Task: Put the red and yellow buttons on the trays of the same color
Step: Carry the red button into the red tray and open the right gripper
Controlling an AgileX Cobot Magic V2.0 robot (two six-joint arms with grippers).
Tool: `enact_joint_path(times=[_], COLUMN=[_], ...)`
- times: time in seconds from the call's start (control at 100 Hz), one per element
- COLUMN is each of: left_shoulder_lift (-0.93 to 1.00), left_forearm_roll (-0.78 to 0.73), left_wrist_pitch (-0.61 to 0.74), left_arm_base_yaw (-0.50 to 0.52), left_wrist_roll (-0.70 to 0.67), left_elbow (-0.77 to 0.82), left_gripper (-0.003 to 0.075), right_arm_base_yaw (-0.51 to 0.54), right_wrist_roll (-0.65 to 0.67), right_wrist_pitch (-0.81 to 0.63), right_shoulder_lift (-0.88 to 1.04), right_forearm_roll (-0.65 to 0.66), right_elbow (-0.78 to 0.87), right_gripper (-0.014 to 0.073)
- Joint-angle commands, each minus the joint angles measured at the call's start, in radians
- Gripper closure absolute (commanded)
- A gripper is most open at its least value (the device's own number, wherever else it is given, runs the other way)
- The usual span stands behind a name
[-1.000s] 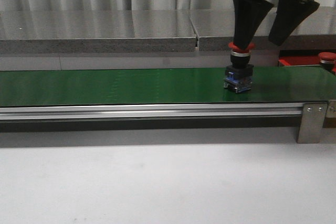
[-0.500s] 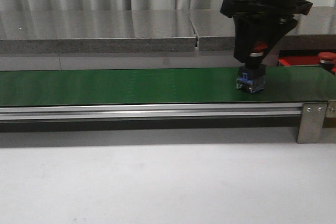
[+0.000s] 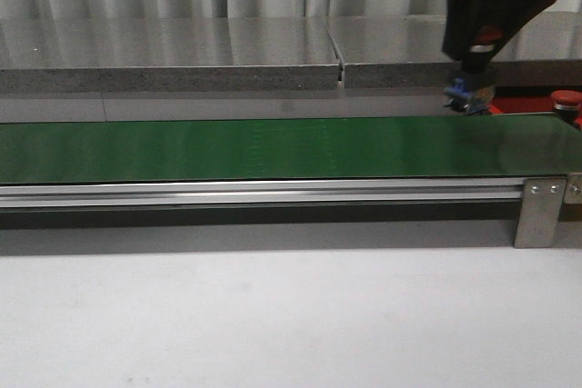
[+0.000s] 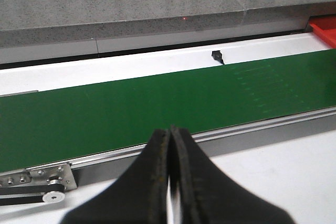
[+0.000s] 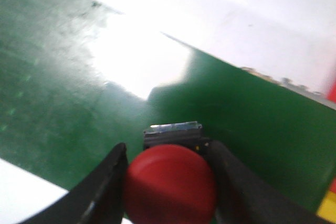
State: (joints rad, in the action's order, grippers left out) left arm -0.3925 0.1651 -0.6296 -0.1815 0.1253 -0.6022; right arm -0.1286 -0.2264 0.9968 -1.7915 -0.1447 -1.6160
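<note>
Since half a second ago, the right gripper (image 3: 479,61) has risen from the green belt (image 3: 227,147) and drifted toward 3 o'clock, taking the red button (image 3: 485,41) with it: the button that stood on the belt now hangs clear above its far edge, at about 1 o'clock in the front view. The right wrist view confirms the hold, with both dark fingers (image 5: 102,184) pressed against the sides of the glossy red cap (image 5: 170,182) and the belt well below. The pick looks done, and the carry toward the red tray (image 3: 518,106), a sliver of which shows at 3 o'clock just past the button, seems to be the step in hand.

Another red button (image 3: 566,99) already sits near the right edge, apparently on or beside that tray; the view cuts it off, so its exact seat cannot be told. It could crowd the drop spot if the gripper comes down too far toward 3 o'clock. A grey raised ledge (image 3: 182,61) runs behind the belt.

The left gripper (image 4: 170,177) hovers over the belt's near rail, fingers pressed together and holding nothing, well apart from the action. No yellow button shows in any view.
</note>
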Motion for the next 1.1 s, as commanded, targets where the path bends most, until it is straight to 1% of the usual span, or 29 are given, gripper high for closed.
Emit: enact_joint_path(times=[0.0,0.1,0.24,0.4,0.49,0.67,0.75,0.84,1.09], left_shoulder_lift=[-0.006,-0.006,-0.006,-0.006,-0.006,-0.006,-0.006,-0.006,-0.006], left_forearm_roll=[0.011,0.011,0.011,0.011,0.011,0.011,0.011,0.011,0.011], left_wrist_pitch=[0.069,0.069,0.069,0.069,0.069,0.069,0.069,0.069,0.069], left_arm_base_yaw=[-0.008,-0.008,-0.008,-0.008,-0.008,-0.008,-0.008,-0.008,-0.008], left_wrist_roll=[-0.010,-0.010,-0.010,-0.010,-0.010,-0.010,-0.010,-0.010,-0.010], left_elbow=[-0.024,-0.024,-0.024,-0.024,-0.024,-0.024,-0.024,-0.024,-0.024], left_gripper=[0.0739,0.0739,0.0739,0.0739,0.0739,0.0739,0.0739,0.0739,0.0739], right_arm_base_yaw=[0.069,0.142,0.239,0.319,0.357,0.399,0.416,0.430,0.452], right_wrist_roll=[0.019,0.020,0.020,0.021,0.048,0.100,0.130,0.132,0.132], right_wrist_pitch=[-0.035,-0.039,-0.087,-0.160,-0.189,-0.230,-0.229,-0.226,-0.173], right_shoulder_lift=[0.063,0.063,0.063,0.055,0.040,0.002,-0.023,-0.056,-0.168], right_forearm_roll=[0.005,0.005,0.005,0.005,0.005,0.005,0.005,0.004,0.003], right_elbow=[-0.061,-0.087,-0.092,-0.092,-0.092,-0.092,-0.097,-0.112,-0.240], right_gripper=[0.0466,0.0466,0.0466,0.0466,0.0466,0.0466,0.0466,0.0466,0.0466])
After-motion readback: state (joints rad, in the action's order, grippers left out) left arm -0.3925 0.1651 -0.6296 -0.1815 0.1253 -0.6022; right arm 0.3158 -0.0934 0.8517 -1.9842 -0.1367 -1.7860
